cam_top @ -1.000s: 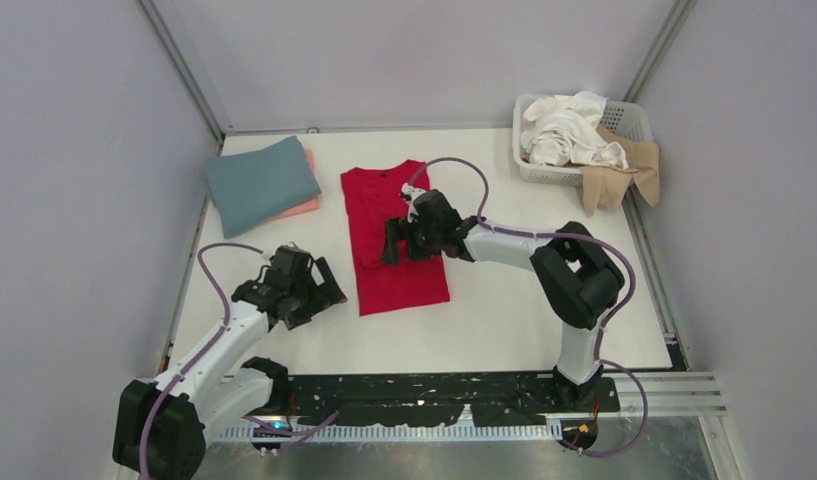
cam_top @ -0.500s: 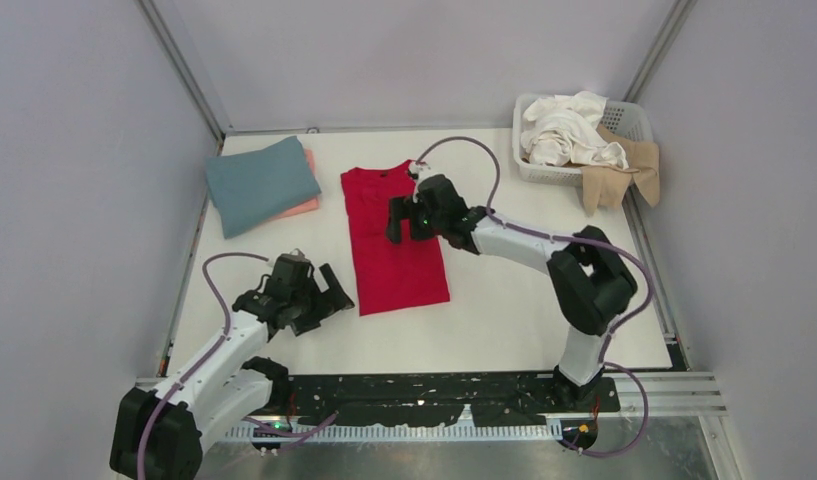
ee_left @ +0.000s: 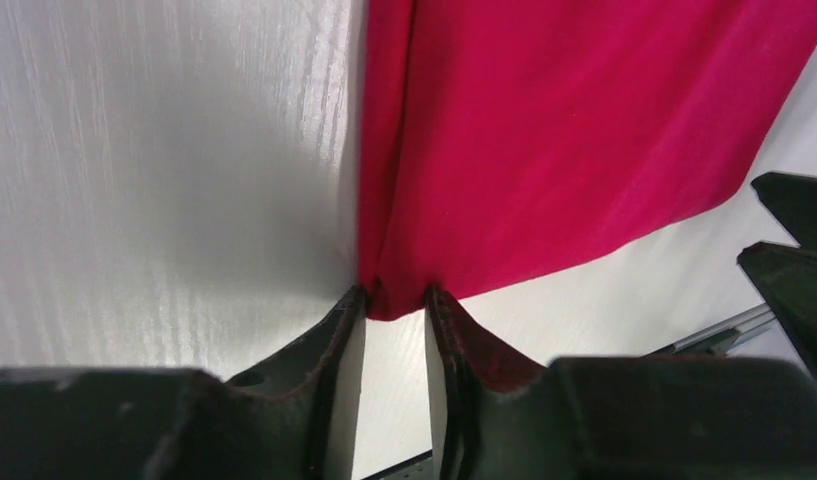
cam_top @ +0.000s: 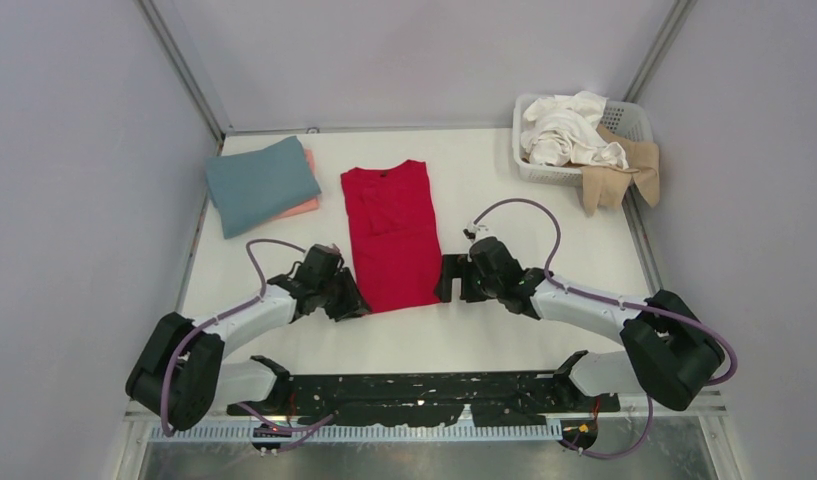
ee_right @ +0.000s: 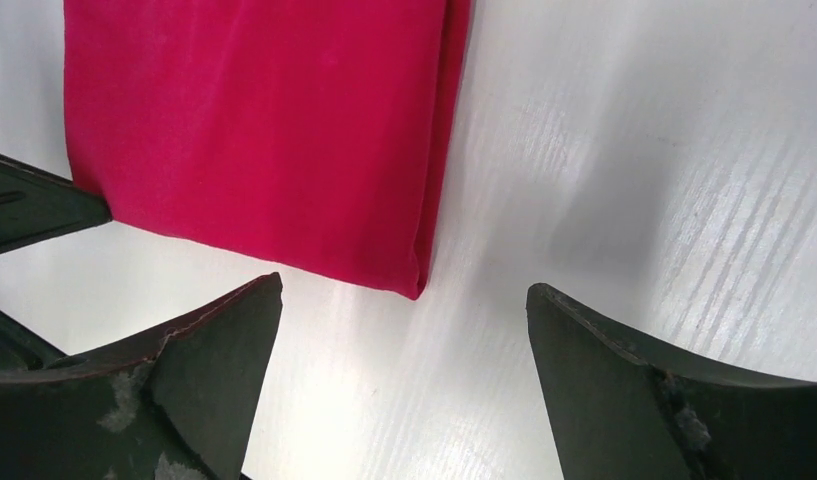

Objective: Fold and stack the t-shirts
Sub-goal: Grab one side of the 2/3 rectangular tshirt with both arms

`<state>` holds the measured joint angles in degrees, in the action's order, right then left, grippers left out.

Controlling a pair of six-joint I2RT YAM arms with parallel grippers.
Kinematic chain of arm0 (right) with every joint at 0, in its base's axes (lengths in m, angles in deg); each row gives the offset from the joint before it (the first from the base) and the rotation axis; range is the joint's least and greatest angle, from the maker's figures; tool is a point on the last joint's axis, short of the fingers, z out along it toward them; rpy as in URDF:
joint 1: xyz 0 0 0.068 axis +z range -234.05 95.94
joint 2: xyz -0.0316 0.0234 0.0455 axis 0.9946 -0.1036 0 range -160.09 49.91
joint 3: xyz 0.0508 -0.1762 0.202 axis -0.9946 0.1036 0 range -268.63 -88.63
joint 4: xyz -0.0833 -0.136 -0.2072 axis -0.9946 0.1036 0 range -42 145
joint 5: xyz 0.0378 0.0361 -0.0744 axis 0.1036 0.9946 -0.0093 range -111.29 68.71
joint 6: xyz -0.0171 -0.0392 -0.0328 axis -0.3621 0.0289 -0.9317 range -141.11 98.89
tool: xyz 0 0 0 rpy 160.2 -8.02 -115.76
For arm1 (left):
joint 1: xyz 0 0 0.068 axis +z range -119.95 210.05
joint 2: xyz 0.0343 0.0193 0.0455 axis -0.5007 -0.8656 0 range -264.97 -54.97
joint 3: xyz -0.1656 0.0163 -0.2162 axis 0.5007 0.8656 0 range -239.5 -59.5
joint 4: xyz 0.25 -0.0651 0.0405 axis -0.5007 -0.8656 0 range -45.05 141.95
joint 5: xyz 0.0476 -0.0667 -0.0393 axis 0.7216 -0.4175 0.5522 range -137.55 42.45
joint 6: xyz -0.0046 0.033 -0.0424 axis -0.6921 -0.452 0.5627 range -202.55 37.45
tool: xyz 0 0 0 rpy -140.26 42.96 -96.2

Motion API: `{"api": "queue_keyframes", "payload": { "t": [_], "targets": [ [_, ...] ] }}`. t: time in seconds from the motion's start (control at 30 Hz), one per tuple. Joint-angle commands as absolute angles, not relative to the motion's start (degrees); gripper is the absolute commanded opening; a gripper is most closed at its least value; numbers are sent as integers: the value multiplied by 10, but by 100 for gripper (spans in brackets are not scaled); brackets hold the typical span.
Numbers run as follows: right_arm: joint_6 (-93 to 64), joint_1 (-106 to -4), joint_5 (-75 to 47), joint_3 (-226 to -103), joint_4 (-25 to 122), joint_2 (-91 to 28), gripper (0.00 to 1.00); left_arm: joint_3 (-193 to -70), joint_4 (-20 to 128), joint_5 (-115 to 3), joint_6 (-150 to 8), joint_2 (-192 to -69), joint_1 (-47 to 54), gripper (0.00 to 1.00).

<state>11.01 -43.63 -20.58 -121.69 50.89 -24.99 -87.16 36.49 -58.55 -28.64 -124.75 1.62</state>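
Red t-shirt: left gripper pinches the hem corner nearest the near-left corner of the tabletop; right gripper gapes wide, empty. One-sided lifting would skew the fold.

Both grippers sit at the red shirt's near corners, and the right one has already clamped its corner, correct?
No. The right gripper is wide open and off the red shirt, as the right wrist view shows. Both do sit at the near corners; the left gripper straddles its own.
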Motion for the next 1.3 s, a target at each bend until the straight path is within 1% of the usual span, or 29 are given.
{"api": "queue_keyframes", "payload": {
  "t": [0.0,0.03,0.07,0.1,0.13,0.2,0.23,0.3,0.33,0.37,0.4,0.47,0.5,0.53,0.57,0.6,0.67,0.8,0.9,1.0,1.07,1.17,1.27],
  "targets": [
    [132,-436,-178,-1210,462,-239,98,-876,386,-581,-280,-1268,2,24],
    [132,-436,-174,-1209,457,-242,99,-874,385,-574,-277,-1270,1,18],
    [132,-436,-167,-1209,450,-245,100,-874,380,-565,-274,-1273,1,10],
    [132,-436,-163,-1211,447,-253,98,-877,372,-558,-274,-1275,1,2],
    [134,-436,-156,-1212,441,-256,96,-880,364,-552,-274,-1277,1,0],
    [139,-437,-152,-1211,427,-269,90,-882,361,-545,-275,-1279,1,0],
    [142,-437,-154,-1207,423,-277,84,-882,362,-544,-275,-1280,1,0],
    [146,-436,-153,-1206,413,-291,78,-883,363,-545,-277,-1279,1,0],
    [148,-436,-148,-1206,412,-300,76,-883,364,-545,-277,-1278,1,0],
    [148,-434,-147,-1205,412,-304,70,-882,364,-545,-277,-1277,1,0],
    [150,-434,-147,-1203,410,-313,67,-880,367,-544,-278,-1275,1,0],
    [154,-432,-144,-1198,405,-323,52,-878,369,-544,-278,-1272,1,0],
    [156,-430,-141,-1197,399,-326,47,-877,369,-544,-278,-1271,1,0],
    [159,-429,-133,-1193,395,-328,35,-876,370,-544,-278,-1269,1,0],
    [160,-427,-129,-1192,388,-327,29,-875,371,-545,-279,-1267,0,0],
    [161,-423,-123,-1189,385,-323,19,-874,371,-544,-280,-1263,-1,0],
    [161,-417,-116,-1186,383,-310,7,-869,371,-544,-283,-1247,-6,0],
    [153,-409,-75,-1180,425,-261,6,-856,341,-532,-292,-1182,-51,0],
    [148,-399,-26,-1164,495,-191,6,-833,296,-535,-298,-1111,-90,0],
    [147,-383,1,-1151,560,-117,6,-830,199,-519,-300,-1024,-121,0],
    [143,-374,24,-1155,638,-61,6,-834,148,-539,-307,-958,-131,0],
    [144,-364,55,-1178,695,25,6,-841,127,-583,-303,-845,-145,0],
    [144,-362,67,-1192,723,77,6,-854,120,-567,-314,-781,-153,0]
  ]
}}
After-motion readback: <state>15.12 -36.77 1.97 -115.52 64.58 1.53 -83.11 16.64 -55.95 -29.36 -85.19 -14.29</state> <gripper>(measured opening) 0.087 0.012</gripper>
